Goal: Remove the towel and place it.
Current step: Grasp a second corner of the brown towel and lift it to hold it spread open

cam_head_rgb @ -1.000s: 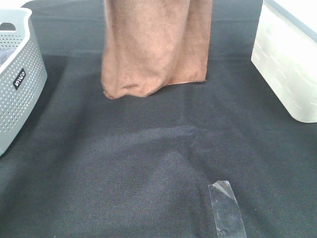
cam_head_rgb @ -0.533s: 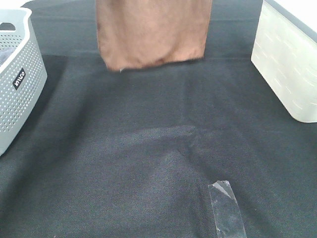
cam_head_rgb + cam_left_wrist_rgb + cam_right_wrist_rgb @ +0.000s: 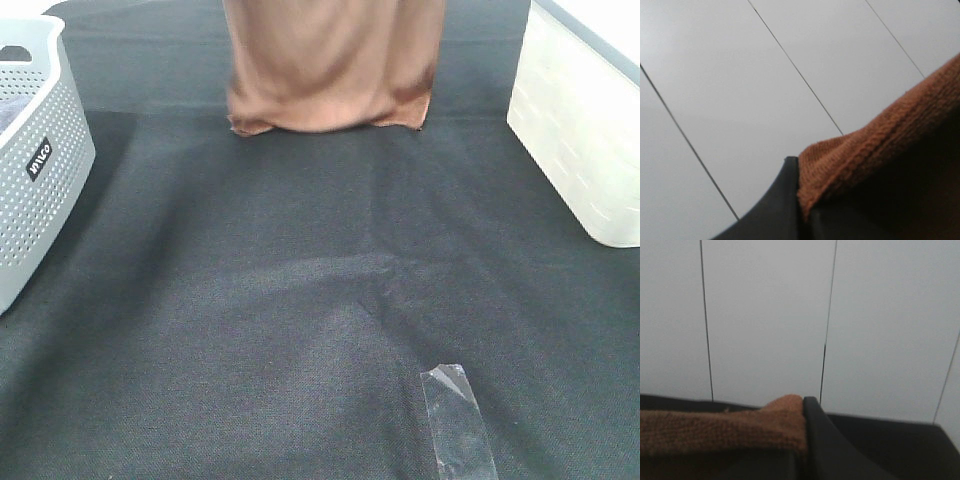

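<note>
As seen from the high camera, brown towel (image 3: 330,70) hanging in loose folds at the far middle of the worktop (image 3: 300,300), upper part cut off by the frame. Lower hem blurred, low over the black cloth; touching it or not, impossible to tell. Grey perforated basket (image 3: 40,170) at the left edge and white bin (image 3: 585,130) at the right, both well apart from the towel. Strip of clear tape (image 3: 457,420) lying flat near the front.

In the left wrist view, left gripper (image 3: 801,212) closed on a stitched edge of the towel, pale panels behind.

In the right wrist view, right gripper (image 3: 802,440) likewise clamped on the towel, cloth bunched against one black finger, pale panels behind again.
</note>
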Robot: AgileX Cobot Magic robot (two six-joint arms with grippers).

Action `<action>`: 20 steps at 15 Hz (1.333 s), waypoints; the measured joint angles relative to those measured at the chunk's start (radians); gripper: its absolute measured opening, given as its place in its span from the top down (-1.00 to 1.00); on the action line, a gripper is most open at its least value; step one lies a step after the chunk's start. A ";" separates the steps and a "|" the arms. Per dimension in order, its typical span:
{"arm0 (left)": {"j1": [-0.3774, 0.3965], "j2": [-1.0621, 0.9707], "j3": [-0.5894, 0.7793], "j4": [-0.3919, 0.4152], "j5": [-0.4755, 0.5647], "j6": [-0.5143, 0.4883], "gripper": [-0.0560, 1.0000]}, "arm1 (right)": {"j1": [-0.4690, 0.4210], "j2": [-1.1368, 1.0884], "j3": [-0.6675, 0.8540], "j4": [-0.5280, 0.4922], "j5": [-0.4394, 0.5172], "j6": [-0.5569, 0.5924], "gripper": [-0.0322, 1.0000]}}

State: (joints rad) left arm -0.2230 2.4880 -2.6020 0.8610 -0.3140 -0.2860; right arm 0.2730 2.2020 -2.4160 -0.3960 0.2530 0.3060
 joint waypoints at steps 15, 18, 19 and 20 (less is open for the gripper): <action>-0.085 -0.654 1.169 0.181 0.338 -0.763 0.89 | 0.005 -0.026 0.000 0.449 0.868 -0.319 0.94; -0.140 -0.711 1.225 -0.007 0.416 -0.591 0.89 | 0.005 -0.059 -0.003 0.440 0.956 -0.345 0.94; -0.163 -0.714 1.227 -0.088 0.488 -0.514 0.89 | 0.005 -0.060 -0.003 0.439 0.959 -0.347 0.94; -0.174 -0.714 1.227 -0.142 0.535 -0.466 0.89 | 0.005 -0.061 -0.003 0.440 0.960 -0.347 0.94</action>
State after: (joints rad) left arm -0.3970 1.7740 -1.3750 0.7190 0.2210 -0.7520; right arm 0.2780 2.1410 -2.4190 0.0440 1.2130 -0.0410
